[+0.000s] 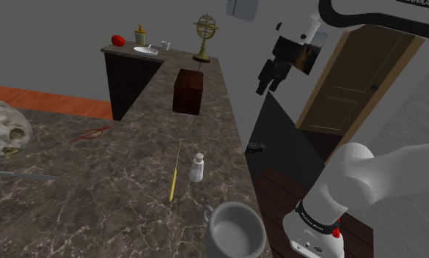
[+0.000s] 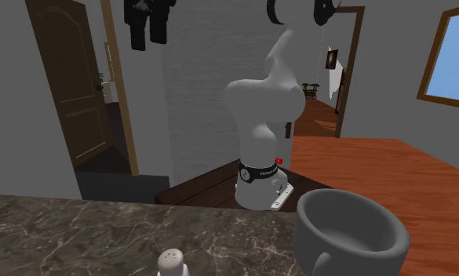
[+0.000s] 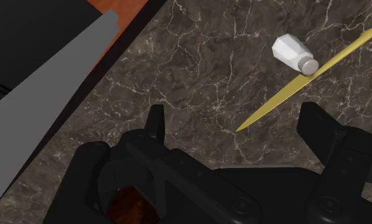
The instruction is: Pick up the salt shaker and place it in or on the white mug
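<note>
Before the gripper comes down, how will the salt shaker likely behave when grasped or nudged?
The salt shaker stands upright, taller than wide, so a sideways nudge would probably tip it. It looks small and rigid, likely light. Its smooth white faces may slip in a loose grip.

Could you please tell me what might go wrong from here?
The thin yellow blade lies right beside the small white salt shaker, so the open black gripper might catch it. The upright shaker could topple from a glancing finger. The grey mug sits near the dark marbled counter's edge, leaving little placing margin.
</note>
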You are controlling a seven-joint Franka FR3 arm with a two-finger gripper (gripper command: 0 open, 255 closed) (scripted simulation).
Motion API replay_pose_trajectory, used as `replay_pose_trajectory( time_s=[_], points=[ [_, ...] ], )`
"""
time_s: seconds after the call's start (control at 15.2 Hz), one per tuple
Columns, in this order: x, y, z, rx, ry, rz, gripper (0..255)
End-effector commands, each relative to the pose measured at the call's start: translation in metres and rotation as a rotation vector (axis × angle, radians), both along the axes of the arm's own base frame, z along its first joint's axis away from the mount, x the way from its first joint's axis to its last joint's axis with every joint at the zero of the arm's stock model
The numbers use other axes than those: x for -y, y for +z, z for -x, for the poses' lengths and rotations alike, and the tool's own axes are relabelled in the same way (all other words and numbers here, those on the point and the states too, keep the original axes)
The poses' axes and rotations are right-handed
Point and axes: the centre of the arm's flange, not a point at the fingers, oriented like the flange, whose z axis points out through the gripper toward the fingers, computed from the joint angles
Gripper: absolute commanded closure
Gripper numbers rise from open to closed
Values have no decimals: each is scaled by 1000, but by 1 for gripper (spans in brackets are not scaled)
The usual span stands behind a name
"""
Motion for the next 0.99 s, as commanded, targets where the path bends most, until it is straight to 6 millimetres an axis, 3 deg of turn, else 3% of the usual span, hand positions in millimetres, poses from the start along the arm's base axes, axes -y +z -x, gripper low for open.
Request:
replay_pose_trajectory(
  time_s=[0.0,0.92],
  points=[
    [0,0,0,0,0,0,0],
    [-126,-129,-55,-9,19,35,0]
  ],
)
